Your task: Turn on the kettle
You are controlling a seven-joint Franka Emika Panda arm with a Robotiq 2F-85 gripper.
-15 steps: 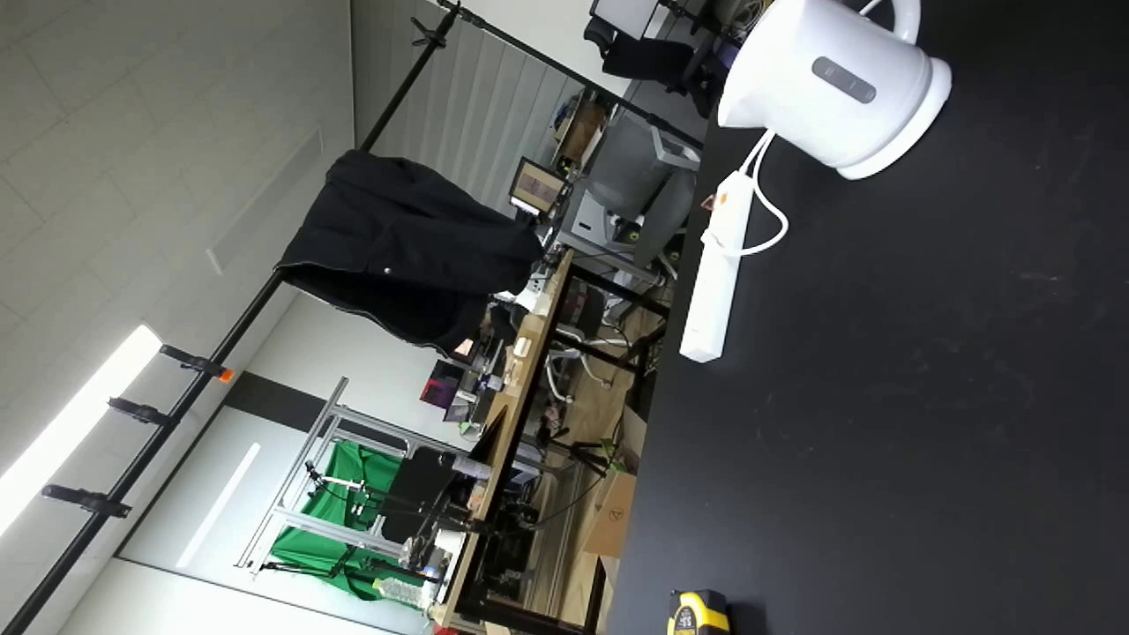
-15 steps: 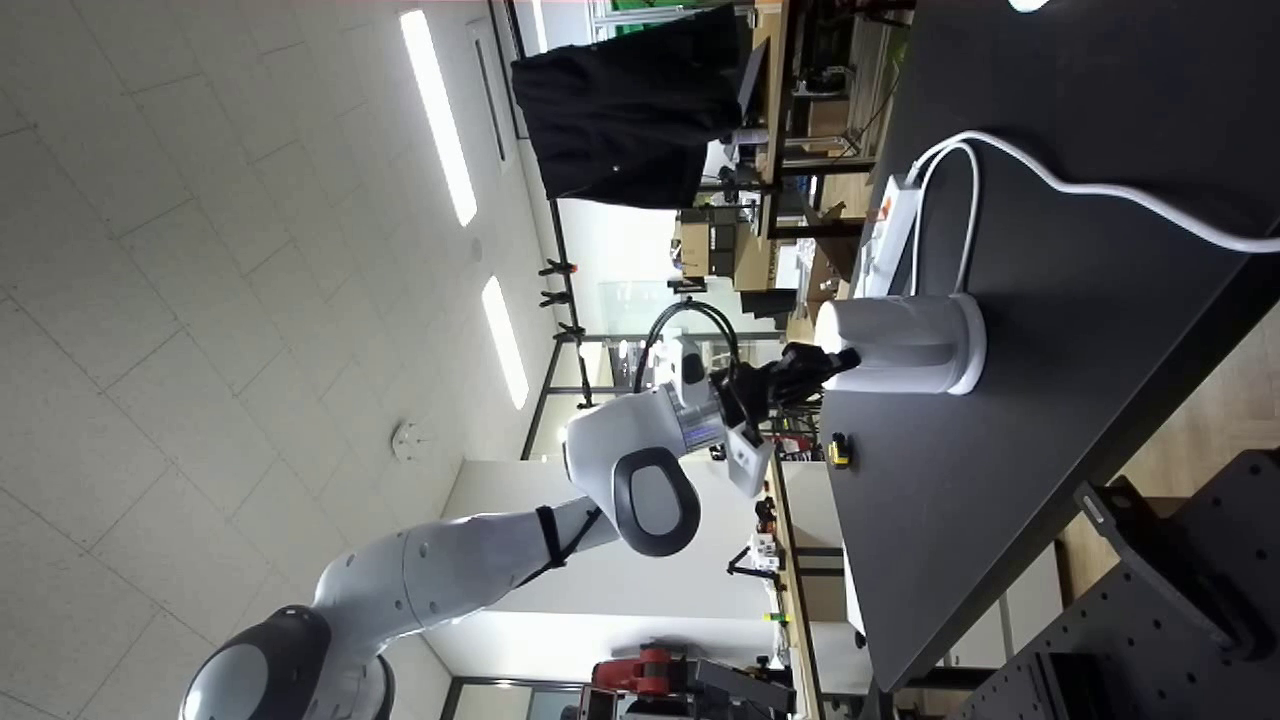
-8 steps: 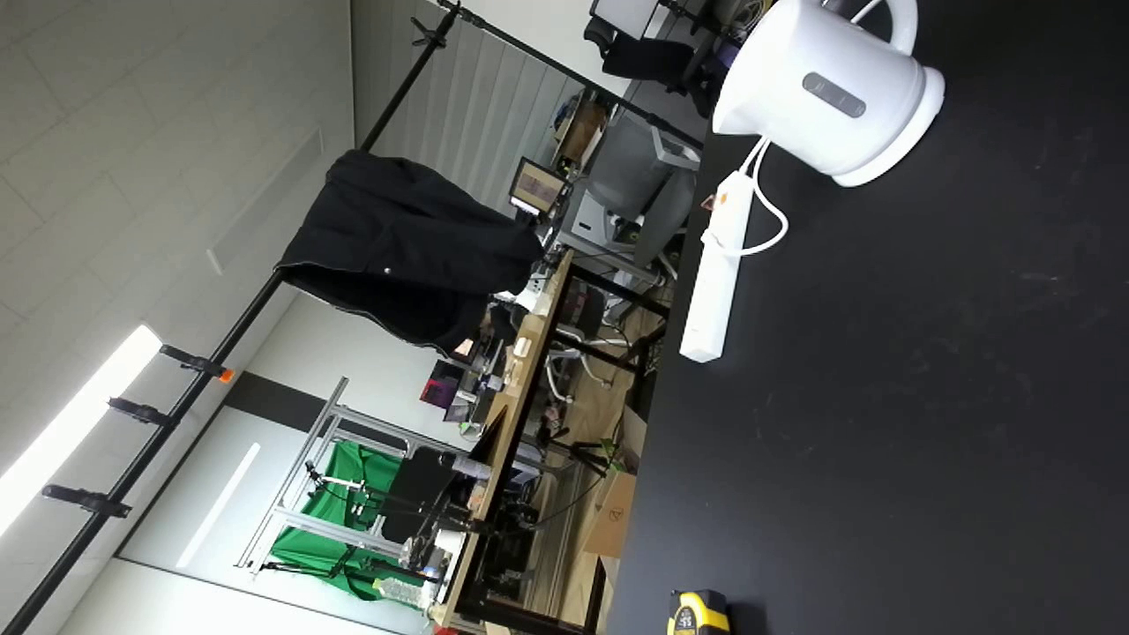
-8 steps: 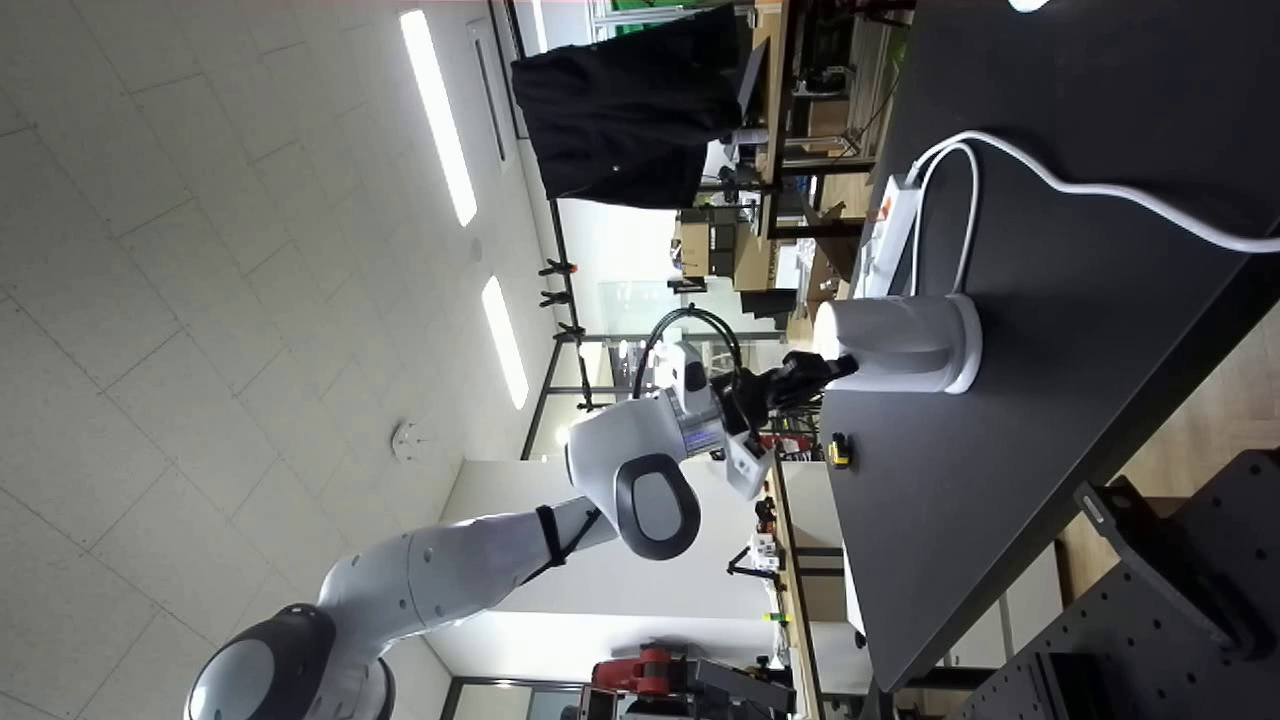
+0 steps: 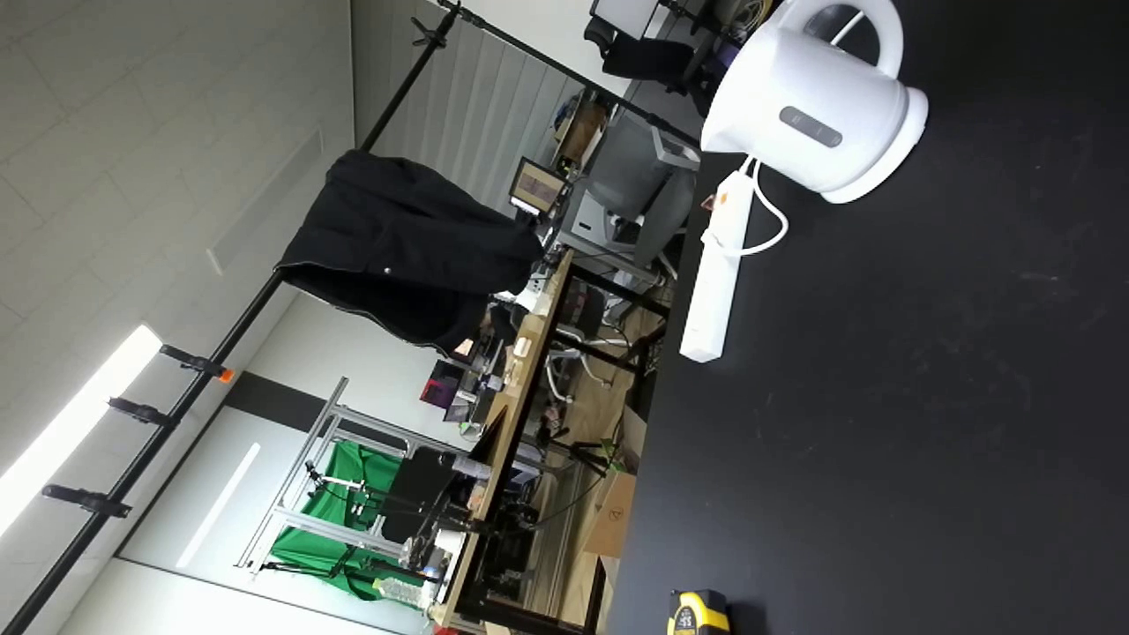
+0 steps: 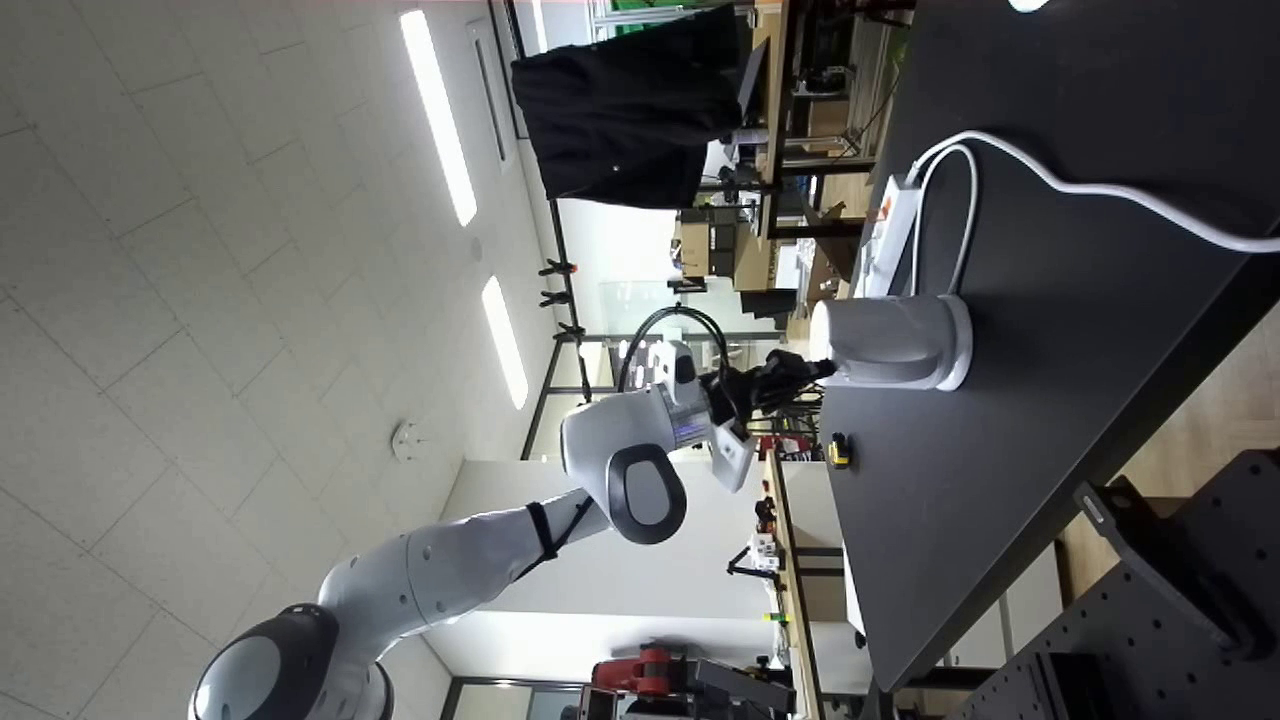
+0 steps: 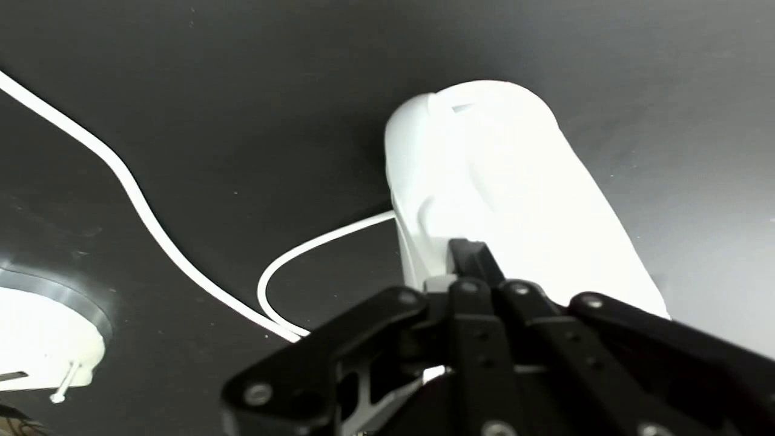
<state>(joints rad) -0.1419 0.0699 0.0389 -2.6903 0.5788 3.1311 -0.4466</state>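
Fingers together at kettle: white, rounded, loop-handled, grey side marking.

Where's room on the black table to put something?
Bare black tabletop lies between the long white power strip and the yellow-black tape measure. It's crowded around the rounded white plastic kettle: thin white cord and black gripper.

The arm I drive remotely: pale grey, rounded housings. A black ring encloses a grey oval cap; a black strap encircles the arm nearby. Dark cables arch beside the wrist; a white plate projects there. My gripper: black, jointed links, round metallic screws.
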